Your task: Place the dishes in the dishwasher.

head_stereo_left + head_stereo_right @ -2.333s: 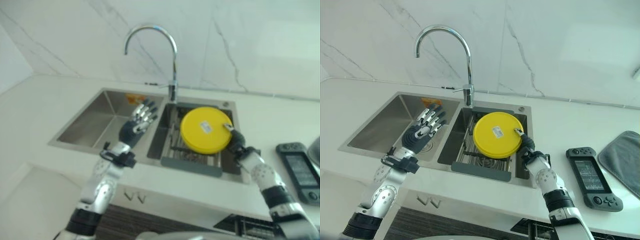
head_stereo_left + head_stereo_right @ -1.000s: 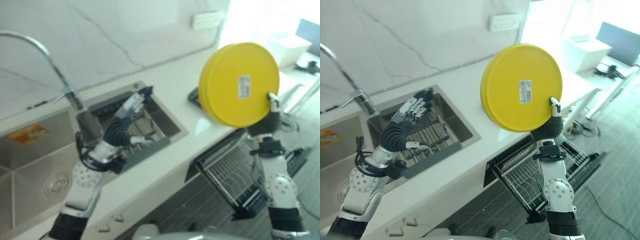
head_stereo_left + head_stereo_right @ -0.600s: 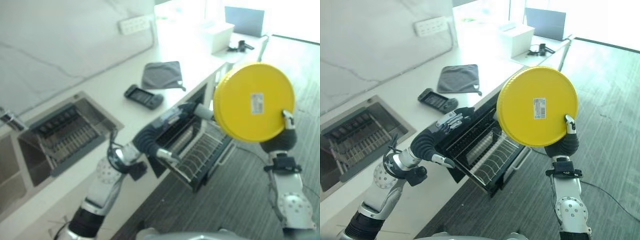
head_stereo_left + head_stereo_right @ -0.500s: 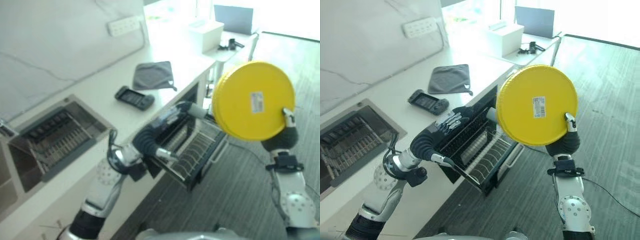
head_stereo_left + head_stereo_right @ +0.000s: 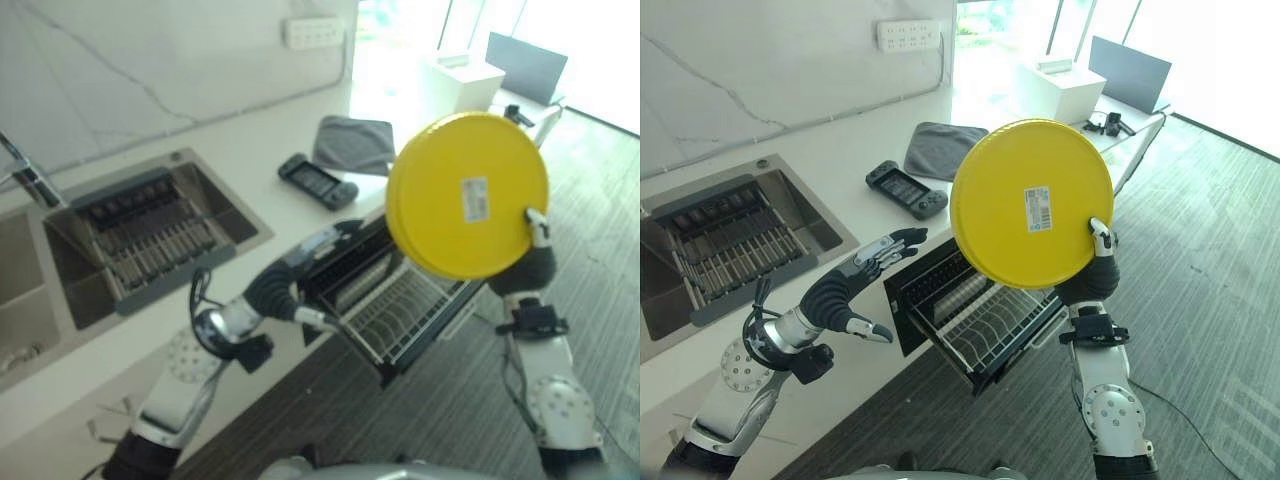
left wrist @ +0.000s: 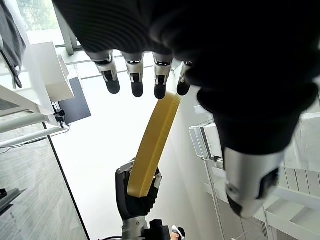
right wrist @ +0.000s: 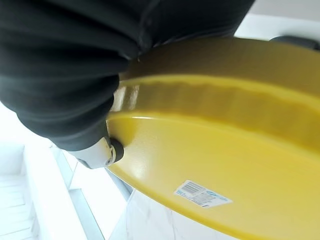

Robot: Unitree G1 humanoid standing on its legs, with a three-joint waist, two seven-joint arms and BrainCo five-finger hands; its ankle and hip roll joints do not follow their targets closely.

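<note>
Right hand [image 5: 1092, 272] is clamped on the lower rim of the yellow plate [image 5: 1030, 203], thumb on the labelled underside. Plate is held upright in the air, above and just fwd of the pulled-out dishwasher rack [image 5: 992, 325]. Not in the rack yet.

Left hand [image 5: 845, 285] has fingers straight and spread, holding nothing. It hovers near the front edge of the tabletop [image 5: 820, 175], beside the dishwasher opening [image 5: 930, 285].

Risks from here, my read:
- Grip is on one small patch of rim w/ the plate's whole weight cantilevered above it. Any quick wrist rotation on the way down could make it pivot or slip out, and below is the floor [image 5: 1200, 300], so it drops hard.
- Plate blocks only a far corner of the head cams' view of the rack. Tine alignment will be partly blind, so it could land across the tines instead of between them and tip over.
- Plate looks wide vs the gap under the tabletop edge. If it goes in too high or too far back, the rim may clip the edge or the opening's frame.
- Left hand sits close to the descent path, so arm-to-plate contact is possible unless it clears out first.
- Rack is extended on its slides. A hard set-down could shove it inward mid-placement.

Game controller [image 5: 905, 191] and grey cloth [image 5: 945, 137] on the tabletop are well apart from this, no issue.
</note>
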